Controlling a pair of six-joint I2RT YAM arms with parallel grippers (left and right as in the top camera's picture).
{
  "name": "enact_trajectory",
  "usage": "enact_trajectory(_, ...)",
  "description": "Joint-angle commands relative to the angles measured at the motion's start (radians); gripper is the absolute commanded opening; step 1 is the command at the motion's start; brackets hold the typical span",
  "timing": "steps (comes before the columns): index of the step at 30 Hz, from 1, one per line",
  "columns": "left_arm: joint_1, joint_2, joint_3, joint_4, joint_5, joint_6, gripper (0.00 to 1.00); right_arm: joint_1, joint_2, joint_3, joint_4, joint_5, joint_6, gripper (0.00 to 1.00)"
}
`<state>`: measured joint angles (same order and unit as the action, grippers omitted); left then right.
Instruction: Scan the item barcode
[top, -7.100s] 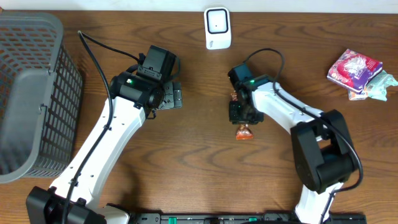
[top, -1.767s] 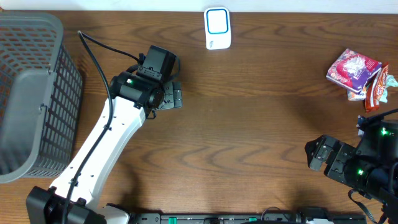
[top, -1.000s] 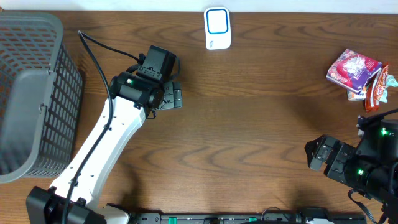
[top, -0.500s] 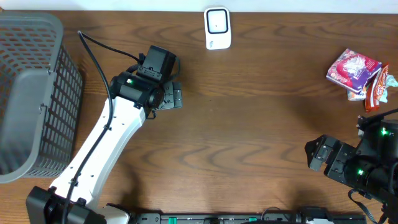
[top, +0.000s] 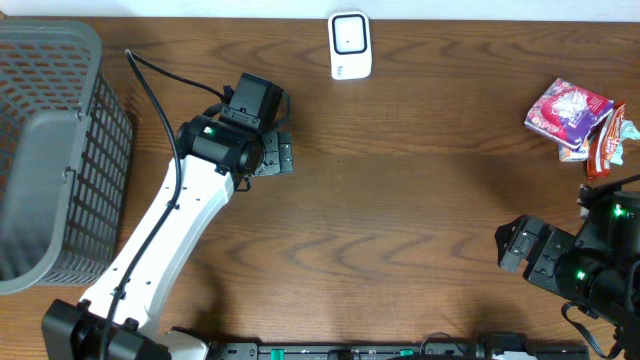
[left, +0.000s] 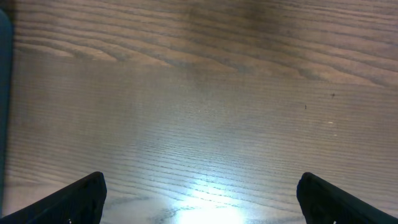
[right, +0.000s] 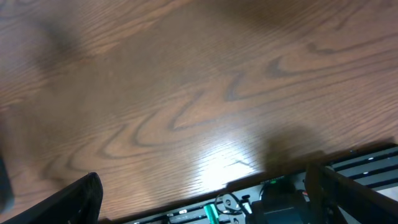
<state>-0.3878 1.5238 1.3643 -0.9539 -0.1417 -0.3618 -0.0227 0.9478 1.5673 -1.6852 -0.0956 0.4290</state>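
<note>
The white barcode scanner (top: 350, 45) stands at the table's far edge, in the middle. An orange-red snack packet (top: 604, 148) lies at the far right, against a pink packet (top: 567, 109). My left gripper (top: 283, 158) hovers left of centre, well short of the scanner; in the left wrist view it (left: 200, 205) is open over bare wood. My right gripper (top: 512, 248) hangs at the near right corner, apart from the packets. It (right: 205, 199) is open too, with nothing between its fingers (right: 65, 200).
A grey mesh basket (top: 45, 150) fills the left end of the table. A teal wrapper (top: 626, 130) lies beside the packets. The table's near edge (right: 261, 177) and the arm base hardware (right: 280, 202) show under my right gripper.
The scanner's screen rim has gone from blue to dark. My right arm has moved far to the right. The left arm has not moved.
</note>
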Motion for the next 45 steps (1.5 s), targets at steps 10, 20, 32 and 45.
enact_trajectory(10, 0.002, -0.008, -0.008, -0.003, -0.021, 0.01, 0.98, 0.068, -0.066, -0.18, 0.232, 0.037, -0.053, 0.99)
enact_trajectory(20, 0.002, -0.008, -0.008, -0.003, -0.021, 0.01, 0.98, 0.036, -0.479, -0.62, 0.587, 0.037, -0.147, 0.99)
enact_trajectory(32, 0.002, -0.008, -0.008, -0.003, -0.021, 0.01, 0.98, 0.037, -0.82, -1.059, 0.943, 0.038, -0.181, 0.99)
enact_trajectory(45, 0.002, -0.008, -0.008, -0.003, -0.021, 0.01, 0.98, 0.037, -0.92, -1.358, 1.41, -0.02, -0.296, 0.99)
